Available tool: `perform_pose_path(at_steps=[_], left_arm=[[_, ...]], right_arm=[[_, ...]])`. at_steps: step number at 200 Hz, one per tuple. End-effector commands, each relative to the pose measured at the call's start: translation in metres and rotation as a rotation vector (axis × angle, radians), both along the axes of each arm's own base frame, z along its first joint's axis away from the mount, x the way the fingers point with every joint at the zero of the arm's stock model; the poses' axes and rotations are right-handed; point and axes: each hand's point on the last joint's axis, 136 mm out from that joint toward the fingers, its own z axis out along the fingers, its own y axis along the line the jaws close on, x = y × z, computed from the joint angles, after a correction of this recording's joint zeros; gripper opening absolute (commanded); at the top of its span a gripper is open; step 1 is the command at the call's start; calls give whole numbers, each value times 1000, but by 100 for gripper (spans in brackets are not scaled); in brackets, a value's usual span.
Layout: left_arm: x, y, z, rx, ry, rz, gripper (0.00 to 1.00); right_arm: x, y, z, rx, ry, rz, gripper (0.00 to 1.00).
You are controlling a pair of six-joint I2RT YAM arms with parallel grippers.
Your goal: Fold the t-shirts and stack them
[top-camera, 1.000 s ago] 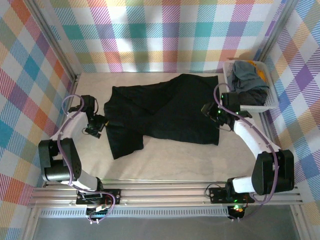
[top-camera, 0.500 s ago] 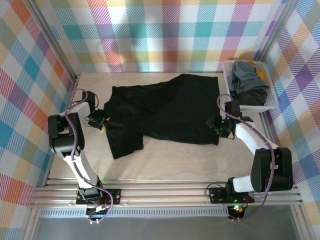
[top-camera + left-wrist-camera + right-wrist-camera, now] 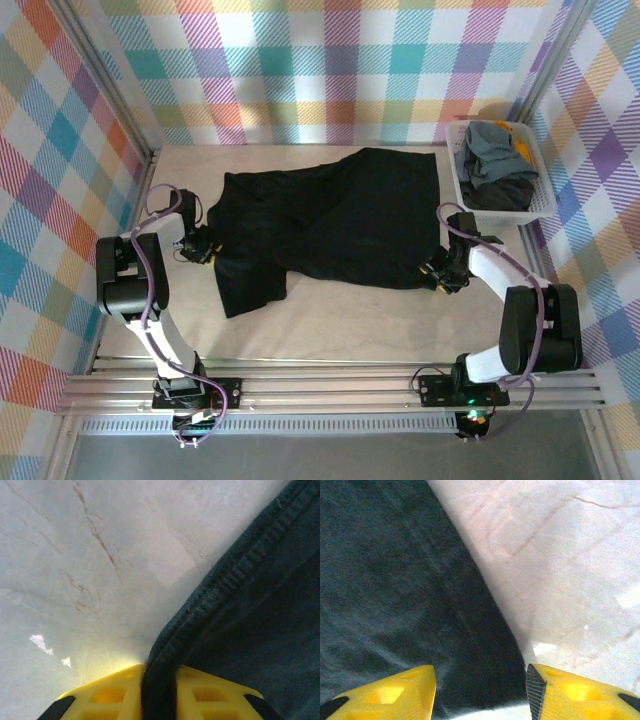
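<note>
Working the black t-shirt [image 3: 330, 225] here: spread out and somewhat rumpled across the middle of the worktop [image 3: 350, 320], with a grey-blue t-shirt [image 3: 488, 148] and others heaped in the white basket [image 3: 503, 216] at the far right corner. Pinching the stitched hem on the shirt's left edge with the left hand [image 3: 159, 680], pressing the yellow fingers [image 3: 107, 695] together on a ridge of cloth, low against the worktop. Straddling the near right corner with the right hand [image 3: 480, 682], spreading its fingers [image 3: 395, 692] wide, not yet closing on anything, framing dark cloth and the pale worktop just past its edge.

Looking like the grab before a fold. Needing, by the look of it, a square close of the right hand on that corner — catching the hem itself, not a loose wrinkle. Then lifting both sides together and evenly, keeping the cloth taut between the hands, carrying it over in one flat sweep. Risking otherwise a slipped corner, a skewed fold or a bunched middle.
</note>
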Motion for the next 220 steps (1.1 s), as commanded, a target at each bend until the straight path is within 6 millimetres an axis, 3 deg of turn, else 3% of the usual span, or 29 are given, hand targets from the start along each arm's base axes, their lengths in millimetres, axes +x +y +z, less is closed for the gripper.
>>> perform_pose_path(at_steps=[1,21,54,93,129,163,220], left_arm=[[-4,-9,2,-22,-5,-22,15],[-5,-9,3,-19,-5,-23,10],[-5,-9,6,-16,-10,-26,9],[-5,-8,12,-7,-16,-34,8],[-4,-7,14,-5,-19,-37,8],[-4,-8,14,-6,-16,-38,8],[-3,-8,18,-7,-19,-42,7]], right_arm=[[-21,-4,0,10,45,-101,53],[-22,2,-3,62,51,-152,50],[-20,5,-12,94,76,-216,44],[7,-9,-4,-9,26,-157,29],[22,-14,-3,-78,34,-40,34],[23,-10,-12,-66,52,16,40],[18,-14,-13,-69,34,19,34]])
